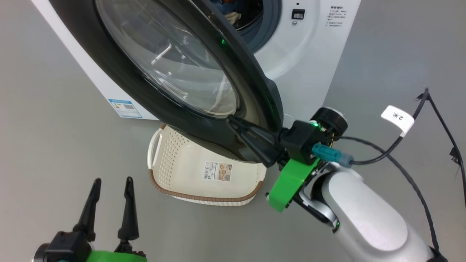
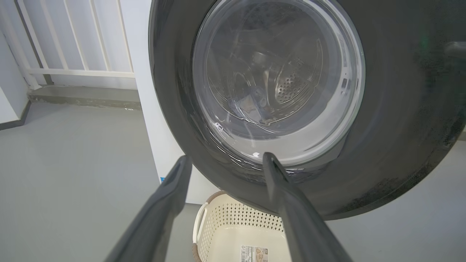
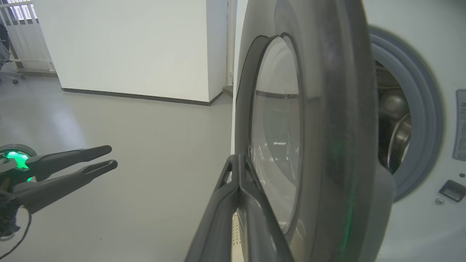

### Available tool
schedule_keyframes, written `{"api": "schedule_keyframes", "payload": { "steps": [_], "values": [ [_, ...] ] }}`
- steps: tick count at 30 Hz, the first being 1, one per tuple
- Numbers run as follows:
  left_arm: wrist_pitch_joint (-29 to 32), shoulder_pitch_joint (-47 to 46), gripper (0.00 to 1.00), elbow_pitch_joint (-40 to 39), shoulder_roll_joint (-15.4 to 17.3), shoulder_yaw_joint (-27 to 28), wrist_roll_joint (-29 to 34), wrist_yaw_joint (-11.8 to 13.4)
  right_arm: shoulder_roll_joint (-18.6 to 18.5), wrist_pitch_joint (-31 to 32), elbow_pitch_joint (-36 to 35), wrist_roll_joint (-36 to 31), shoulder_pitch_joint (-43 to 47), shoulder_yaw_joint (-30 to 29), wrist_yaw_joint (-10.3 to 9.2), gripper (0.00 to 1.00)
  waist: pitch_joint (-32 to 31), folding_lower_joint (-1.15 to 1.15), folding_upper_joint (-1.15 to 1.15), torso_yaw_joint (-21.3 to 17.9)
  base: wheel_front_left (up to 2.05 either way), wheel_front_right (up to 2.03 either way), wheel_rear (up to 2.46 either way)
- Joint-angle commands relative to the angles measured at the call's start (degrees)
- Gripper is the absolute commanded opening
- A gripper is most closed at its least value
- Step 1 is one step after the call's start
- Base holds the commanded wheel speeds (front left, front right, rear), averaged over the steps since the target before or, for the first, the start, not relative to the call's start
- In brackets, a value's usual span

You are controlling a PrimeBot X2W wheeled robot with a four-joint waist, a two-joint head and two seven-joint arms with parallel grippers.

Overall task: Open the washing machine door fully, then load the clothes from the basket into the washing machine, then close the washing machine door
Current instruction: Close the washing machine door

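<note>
**Door part-open, R gripper shut at its rim**

The washing machine (image 1: 309, 69), white front-loader, stands on the grey floor (image 1: 47, 153). The washing machine door (image 1: 120, 87) is swung part-way out, w/ its black rim and bulging glass hanging over the basket (image 1: 182, 171). The basket sits on the floor just in front of the machine, below the door.

The right gripper (image 1: 231, 120) has its fingers pressed together, nothing between them, tips at the door's black rim by the lower edge of the glass; looks like contact. The left gripper (image 1: 113, 181) is low and well apart from the door, fingers spread, holding nothing.

The clothes (image 1: 232, 16), blue and cream bits, lie inside the drum.

Writing:
- Blue-edged energy label (image 1: 125, 108) at the machine's lower corner, too small to read.
- Grey text block (image 1: 337, 16) on the front, unreadable.
- Basket sticker (image 1: 217, 171) w/ barcode, text illegible.
- White cable tag (image 1: 397, 118) reads "2米".
</note>
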Motion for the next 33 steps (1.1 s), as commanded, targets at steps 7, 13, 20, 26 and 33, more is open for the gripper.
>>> {"api": "schedule_keyframes", "payload": {
  "steps": [7, 13, 20, 26, 33],
  "values": [
    [-0.47, -2.20, 1.00, -0.48, -0.02, 2.38, 1.29, -0.83, 1.26, -2.12, 2.24, 1.44, -3.46, -0.39, 0.09, 0.00, -0.15, 0.00, 0.00, 0.33, 0.00, 0.00, 0.00],
    [-0.47, -2.11, 1.00, -0.20, -0.53, 2.72, 1.56, -1.21, 1.42, -2.93, 4.27, 1.50, -4.34, -1.79, 0.09, 0.00, -0.37, 0.00, 0.00, 0.54, 0.00, 0.00, 0.00],
    [-0.47, -2.33, 1.00, -0.35, -0.97, 3.08, 2.24, -1.61, 1.24, -3.11, 5.86, 1.41, -5.73, -3.30, 0.09, 0.00, 0.15, 0.00, 0.00, 0.74, 0.00, 0.00, 0.00],
    [-0.47, -2.78, 1.00, -0.57, -1.32, 3.17, 2.77, -2.00, 0.66, -3.09, 7.61, 1.23, -7.59, -5.34, 0.09, 0.00, 1.21, 0.00, 0.00, 0.93, 0.00, 0.00, 0.00],
    [-0.47, -3.93, 1.00, -1.10, -1.74, 2.90, 3.25, -2.32, -0.79, -3.01, 11.94, 1.14, -12.04, -7.17, 0.09, 0.00, 3.41, 0.00, 0.00, 1.26, 0.00, 0.00, 0.00]
  ]
}}
